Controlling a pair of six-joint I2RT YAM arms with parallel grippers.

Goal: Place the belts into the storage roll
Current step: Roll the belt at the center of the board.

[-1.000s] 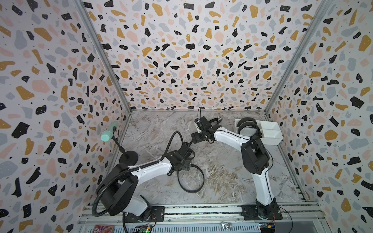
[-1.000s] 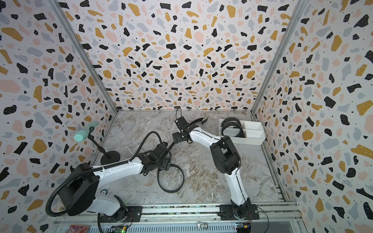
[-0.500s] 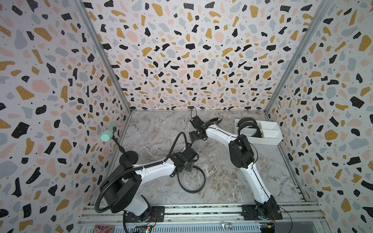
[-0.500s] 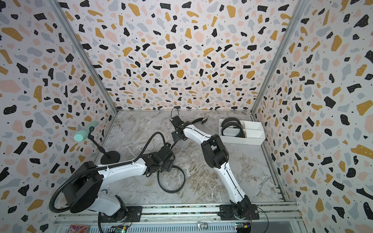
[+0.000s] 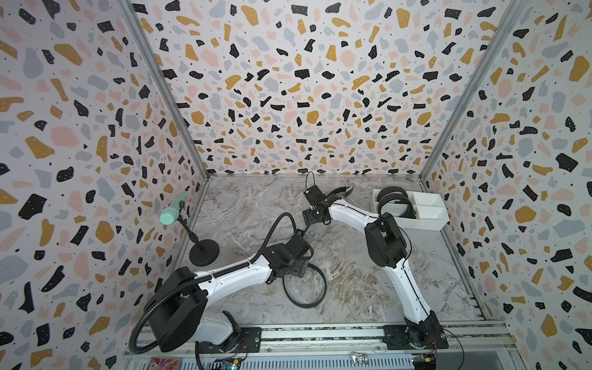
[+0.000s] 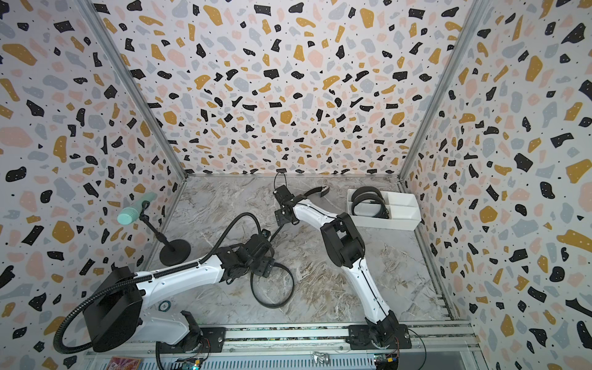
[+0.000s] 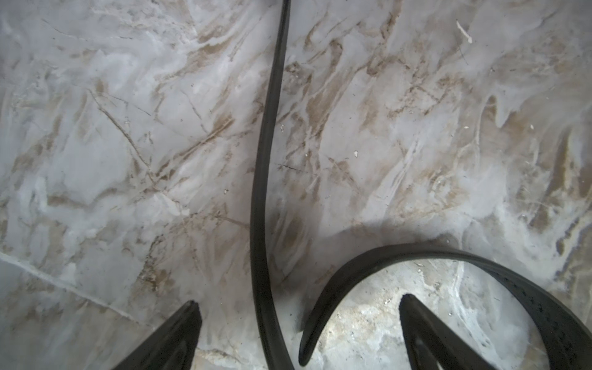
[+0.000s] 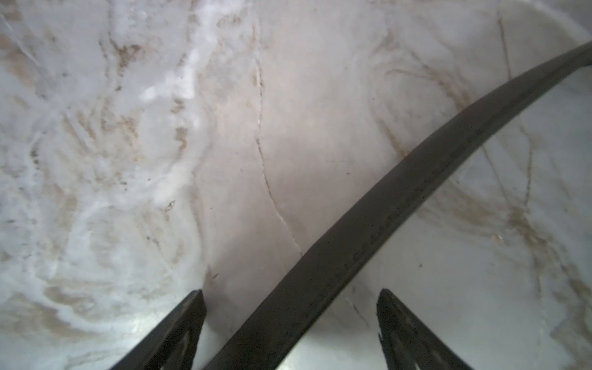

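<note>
1. Leftmost, a microphone stand [image 5: 204,253] with a mint-green head stands close to the left wall. Bare marble table [image 5: 243,205] stretches behind it to the back wall.
2. Next, the left gripper [image 7: 298,299] hangs low over the middle of the table. Its two dark fingers are spread wide and grip nothing. A strap standing on edge passes between them and touches neither.
3. That strap is the loose belt [image 5: 302,306], thin, black and slightly glossy. Near the front centre it curls into one round loop lying on the table, just beside the left gripper. From the loop, its long axis runs diagonally toward the back and right. It ends in a small buckle [image 5: 347,189] near the back wall, just left of the tray.
4. The right gripper [image 8: 291,291] sits over the belt's middle stretch. Its fingers stand apart, and the belt crosses slantwise between them without touching either, so nothing is held.
5. Farther right, the storage tray [image 5: 429,221] is white, low-walled and divided. It lies in the back right corner, long axis roughly left to right, its right end near the right wall. Coiled belts [image 5: 394,200] fill its leftmost compartment.
6. Wide bare table lies in front of the tray, between the right arm and the right wall.
</note>
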